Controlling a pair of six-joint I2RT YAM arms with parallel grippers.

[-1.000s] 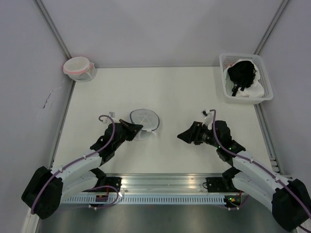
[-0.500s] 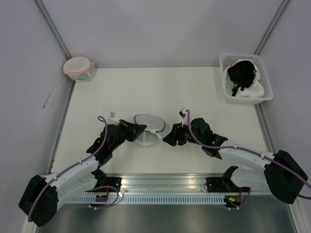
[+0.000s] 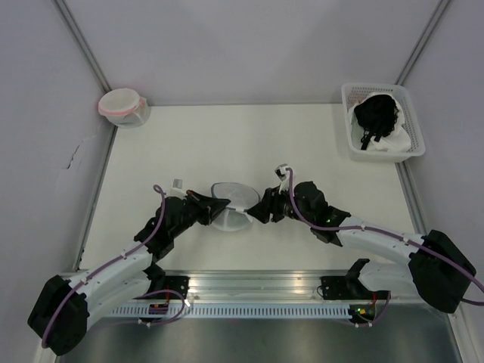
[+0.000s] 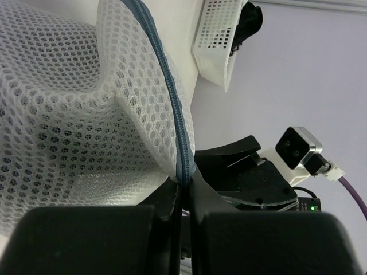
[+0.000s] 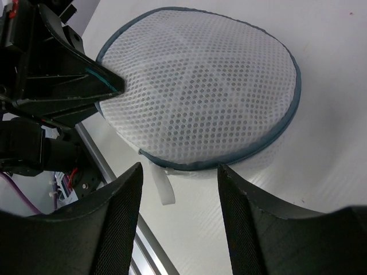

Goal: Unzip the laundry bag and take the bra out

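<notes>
Sitting far back-left of the bag point(image 3: 236, 195): pink-rim pouch point(image 3: 121, 104), by the counter point(image 3: 302, 151) corner. Left tool point(image 3: 217, 202) on the bag's left side, pinched tight on the grey-blue zipper rim point(image 4: 174, 109), with the mesh pulled up and folded there. The bag is on the counter between both tools. Right tool point(image 3: 257, 214) is just right of the bag, spread wide, with the white tag point(image 5: 161, 186) in the gap; can't tell if it touches. Black bra point(image 3: 376, 113) is in the basket point(image 3: 387, 156), well back-right of the bag.
</notes>
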